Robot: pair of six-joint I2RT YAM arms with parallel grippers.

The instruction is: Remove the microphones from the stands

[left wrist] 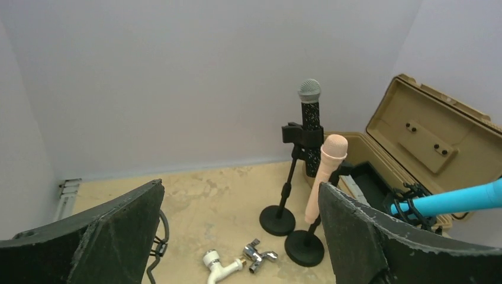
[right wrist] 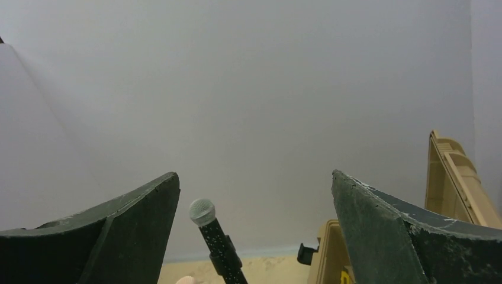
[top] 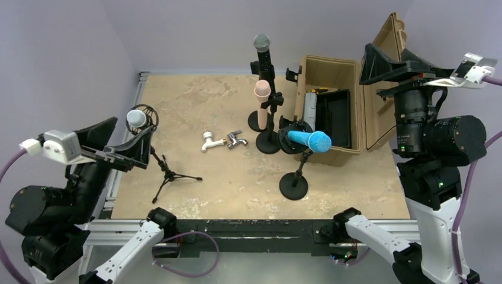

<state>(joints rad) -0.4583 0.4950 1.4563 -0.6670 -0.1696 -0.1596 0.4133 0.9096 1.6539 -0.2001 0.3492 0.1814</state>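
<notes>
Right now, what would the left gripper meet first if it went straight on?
The left gripper, jaws open, would probably reach the back wall first, though depth is unclear; the taps lie lower, on the table.

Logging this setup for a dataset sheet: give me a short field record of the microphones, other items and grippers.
on stands: black microphone, pink microphone, blue microphone, silver microphone
loose: white tap, chrome tap
case: open
left gripper: open, near silver microphone
right gripper: open, holding nothing
</notes>
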